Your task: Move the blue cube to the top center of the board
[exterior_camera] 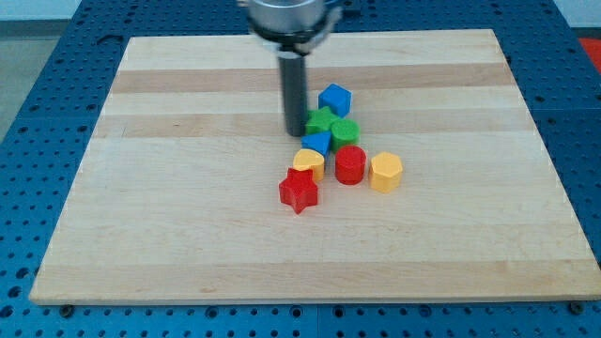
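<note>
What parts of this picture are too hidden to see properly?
- Camera view: the grey mount above the dark rod is cut off by the view's top edge.
- My tip covers part of the green star-like block.
- The small blue block is partly hidden by the yellow heart-like block; its shape is unclear.

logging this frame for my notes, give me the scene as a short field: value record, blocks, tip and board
board: wooden board on a blue perforated table
my tip: down at the view's left of the cluster, beside the green star
blue cube: top of the cluster, right of the rod
green star: below the blue cube
green cylinder: right of the star
second blue block: shape unclear
yellow heart
red cylinder
yellow hexagon
red star: lowest block
</note>
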